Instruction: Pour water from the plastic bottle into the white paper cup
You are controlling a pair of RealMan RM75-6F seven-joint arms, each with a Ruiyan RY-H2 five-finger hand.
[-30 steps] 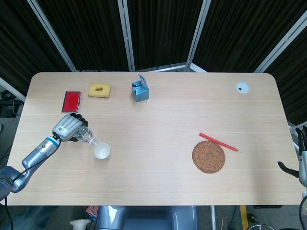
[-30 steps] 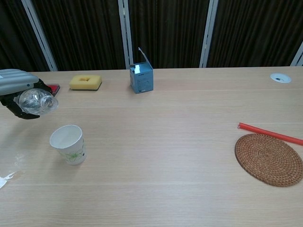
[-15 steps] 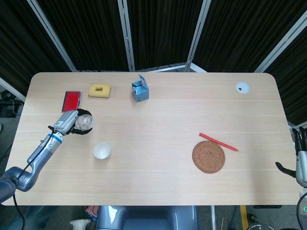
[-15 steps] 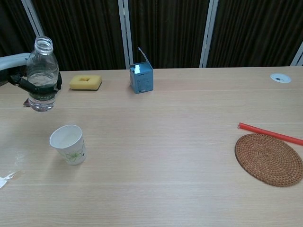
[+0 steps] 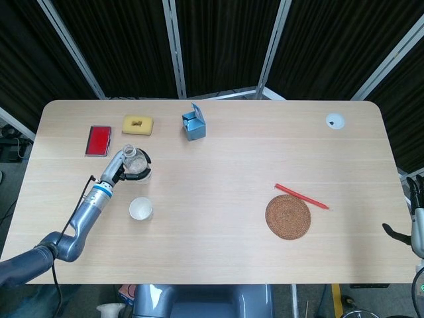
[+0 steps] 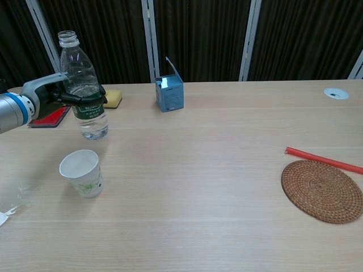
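A clear plastic bottle [image 6: 83, 90] with a green label stands upright and uncapped, its base at or just above the table; the head view shows its open mouth [image 5: 130, 153] from above. My left hand [image 6: 72, 97] grips its middle from the left, also seen as my left hand [image 5: 125, 167] in the head view. The white paper cup [image 6: 82, 173] stands upright in front of the bottle, a short way apart, and shows as the cup [image 5: 140, 209] from above. My right hand [image 5: 414, 228] hangs off the table's right edge, holding nothing, its fingers only partly visible.
A red flat case [image 5: 98, 140], a yellow sponge [image 5: 137, 124] and a blue open box [image 5: 193, 124] lie along the back left. A round woven coaster [image 5: 288, 216] and a red straw [image 5: 301, 196] sit at the right. A small white piece [image 6: 3, 217] lies near the front left edge.
The bottle went from tilted over the cup to upright, then moved right and slightly up, behind the cup. My left hand carried it. The right hand barely shifted.
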